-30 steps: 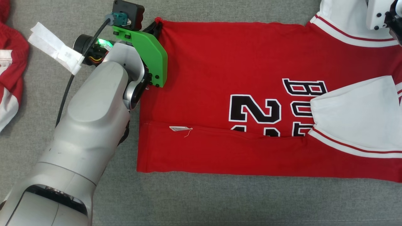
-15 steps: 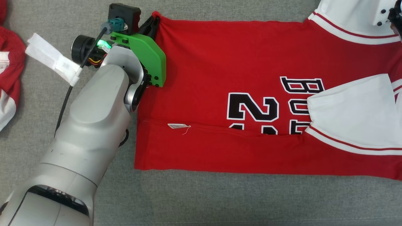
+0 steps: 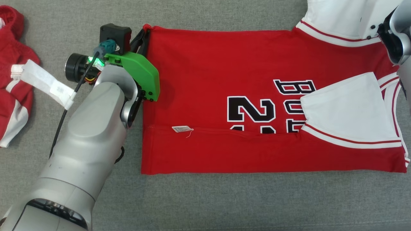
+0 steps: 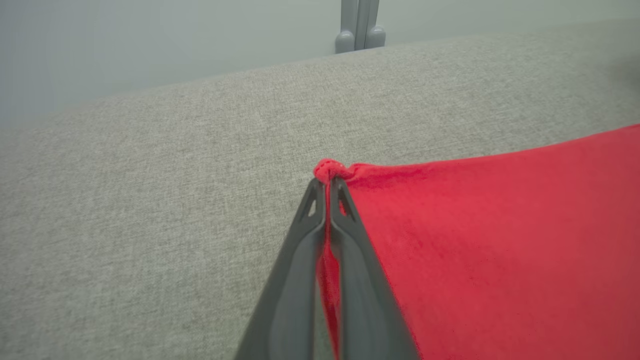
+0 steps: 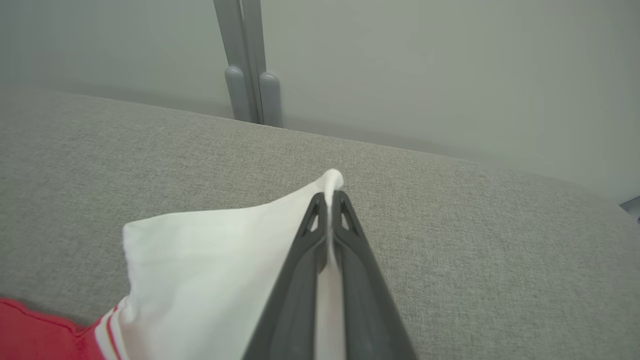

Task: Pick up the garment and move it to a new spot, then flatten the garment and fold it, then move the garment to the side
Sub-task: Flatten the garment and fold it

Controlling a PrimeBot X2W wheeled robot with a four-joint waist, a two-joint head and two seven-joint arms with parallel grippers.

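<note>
Head view: the garment (image 3: 224, 70), a red jersey with black numerals, lies flat across the centre and right of the frame on the grey fabric surface (image 3: 224, 202). The left gripper (image 3: 145, 29) sits at its upper-left corner. The pale left forearm (image 3: 86, 150) covers the lower left. A second red-and-white cloth (image 3: 13, 80) lies apart at the left edge.

Left wrist view: the jaws are pressed together on the garment's bunched red corner. A pale wall (image 4: 150, 40) and grey post (image 4: 359, 30) stand at the top.

Right wrist view: the right gripper (image 5: 330, 197), at centre, is clamped on the white sleeve (image 5: 210, 260) tip, over the grey surface.
</note>
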